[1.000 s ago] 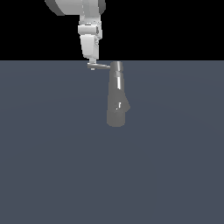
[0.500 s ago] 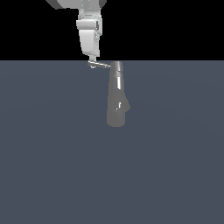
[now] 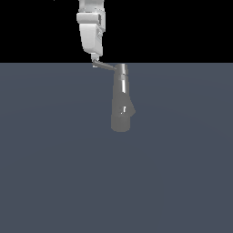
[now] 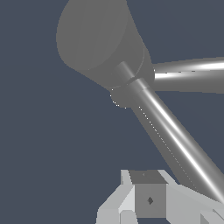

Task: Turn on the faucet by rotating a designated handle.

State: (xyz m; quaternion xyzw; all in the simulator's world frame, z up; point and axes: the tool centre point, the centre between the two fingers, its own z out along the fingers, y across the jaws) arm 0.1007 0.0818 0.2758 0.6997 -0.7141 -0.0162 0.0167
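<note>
Exterior view: tool [image 3: 95,61] down at the free tip of the handle [image 3: 105,66], jutting toward that view's left from the faucet [image 3: 121,100] narrow end. Jaw opening impossible to tell.

Wrist view: handle [image 4: 175,140] beside a tool finger [image 4: 148,199], faucet [image 4: 100,43] beyond. Risk: slipping off the tip, given such a shallow hold.

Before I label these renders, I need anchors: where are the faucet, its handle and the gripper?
faucet [image 3: 122,102]: exterior view, mid-body of the grey column.
handle [image 3: 105,66]: exterior view, middle of the thin rod.
gripper [image 3: 95,61]: exterior view, tip of its fingers at the rod's outer end.
</note>
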